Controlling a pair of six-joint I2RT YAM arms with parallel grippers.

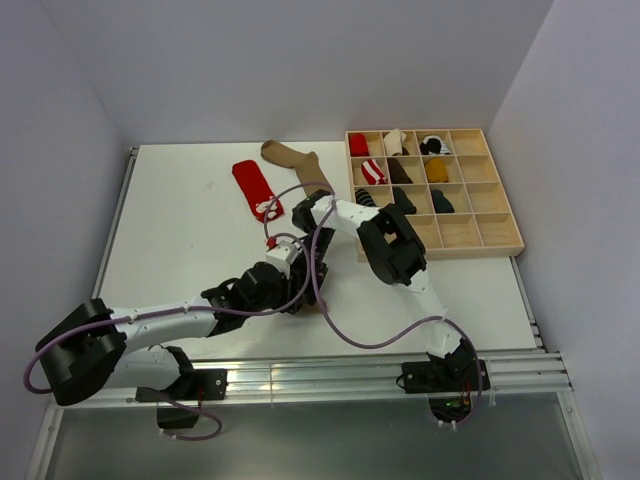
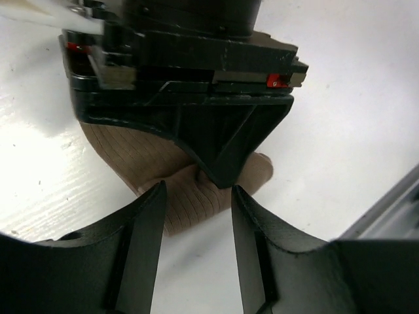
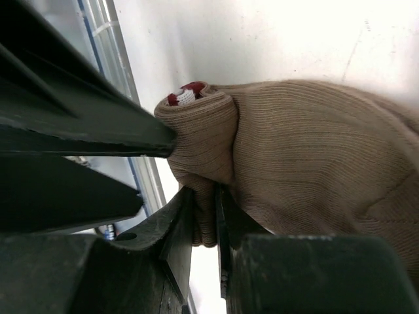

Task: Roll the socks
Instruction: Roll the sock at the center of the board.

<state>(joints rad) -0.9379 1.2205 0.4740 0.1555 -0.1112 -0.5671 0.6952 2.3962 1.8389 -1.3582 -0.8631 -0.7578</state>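
Note:
A tan ribbed sock point(image 3: 308, 150) lies on the white table with its near end partly rolled, and a maroon-white cuff point(image 3: 186, 95) shows inside the roll. My right gripper point(image 3: 203, 196) is shut on a fold of that roll. In the left wrist view the sock's end point(image 2: 190, 209) lies between the tips of my open left gripper point(image 2: 196, 191), with the right gripper's body just above it. From above, both grippers point(image 1: 290, 275) meet at mid-table and hide most of this sock. A red sock point(image 1: 257, 188) and a brown sock point(image 1: 297, 160) lie flat at the back.
A wooden compartment tray point(image 1: 481, 231) stands at the back right with several rolled socks in its far-left cells. Cables point(image 1: 330, 320) loop between the arms. The aluminium rail point(image 1: 350, 375) runs along the near edge of the table.

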